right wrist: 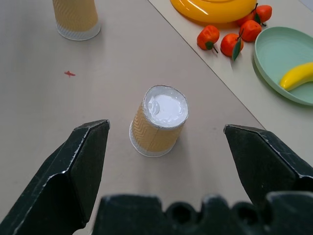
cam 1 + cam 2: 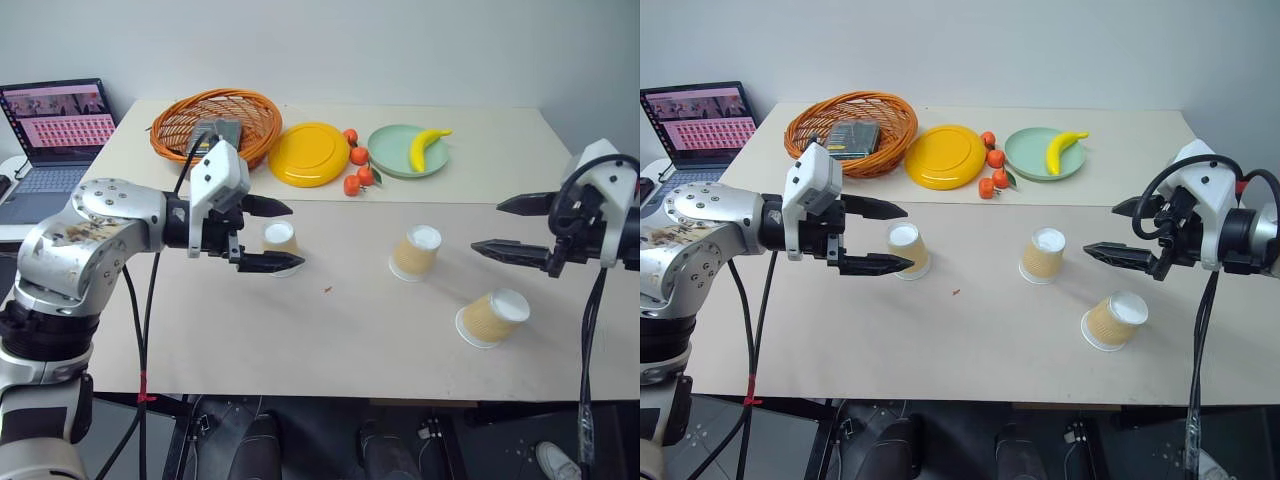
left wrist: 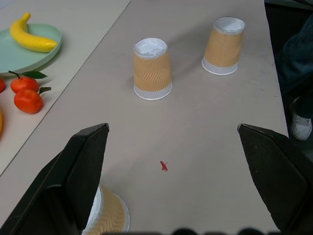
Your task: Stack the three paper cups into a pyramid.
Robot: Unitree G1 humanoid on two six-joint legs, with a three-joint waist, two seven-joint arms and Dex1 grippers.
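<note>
Table [image 2: 300,340]: basket [image 2: 216,124], yellow plate [image 2: 309,154], banana [image 2: 428,146] behind cups [image 2: 416,252].

A robot test room or lab.
Plain tabletop [image 2: 330,350] against a bare wall, open laptop [image 2: 55,135] alongside, toy-like fruit on a plate [image 2: 395,150].

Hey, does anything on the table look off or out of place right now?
Nothing stands out. All three paper cups stand upside down and apart, none stacked yet. Only a tiny red speck lies on the table.
</note>
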